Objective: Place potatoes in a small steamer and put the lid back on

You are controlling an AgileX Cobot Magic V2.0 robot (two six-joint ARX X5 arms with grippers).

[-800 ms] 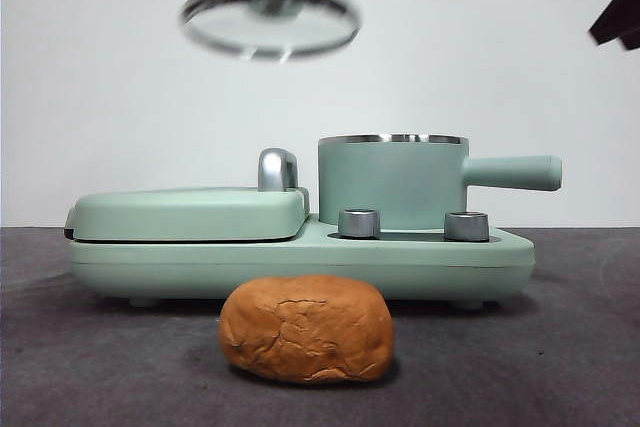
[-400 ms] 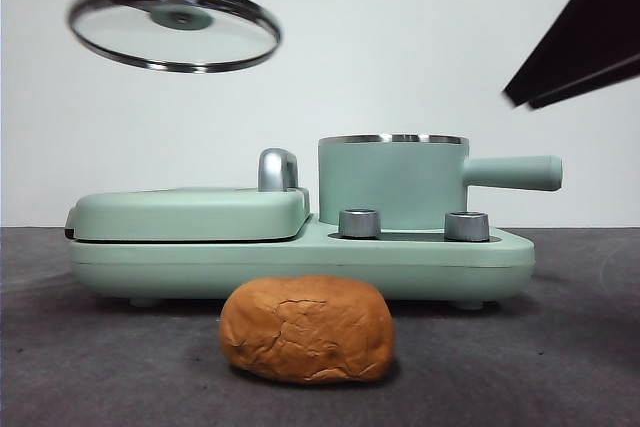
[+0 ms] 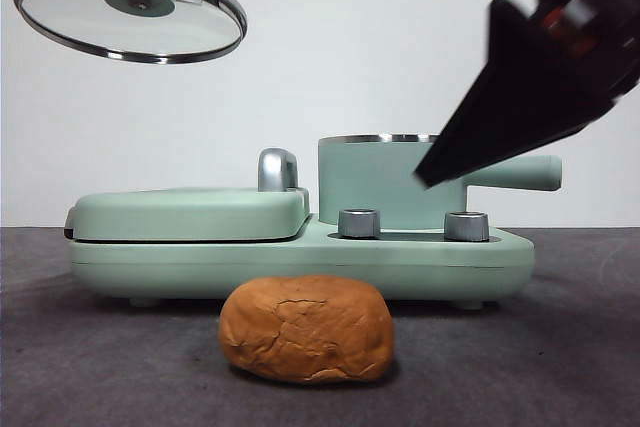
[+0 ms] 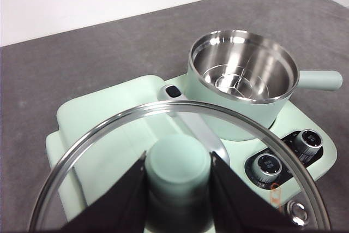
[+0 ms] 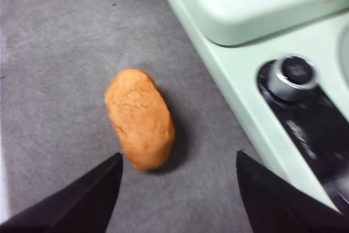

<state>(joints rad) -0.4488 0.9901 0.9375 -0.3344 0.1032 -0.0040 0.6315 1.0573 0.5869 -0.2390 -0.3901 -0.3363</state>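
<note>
The left gripper (image 4: 177,189) is clamping the mint knob of the lid (image 3: 130,9), hanging it high above the flat green grill plate (image 3: 190,212). The right gripper (image 5: 177,189), jaws spread wide and holding nothing, is coming down toward the potato (image 5: 140,118), an orange-brown, cracked lump lying on the grey table (image 3: 560,367) just before the appliance. The small steamer (image 4: 242,77) is sitting uncovered, its steel bowl bare. A plain white wall is standing behind.

The left gripper (image 4: 177,189) is up high at 10 o'clock, squeezing a knob. The right gripper (image 5: 177,189) reaches down from 2 o'clock, jaws wide apart.
</note>
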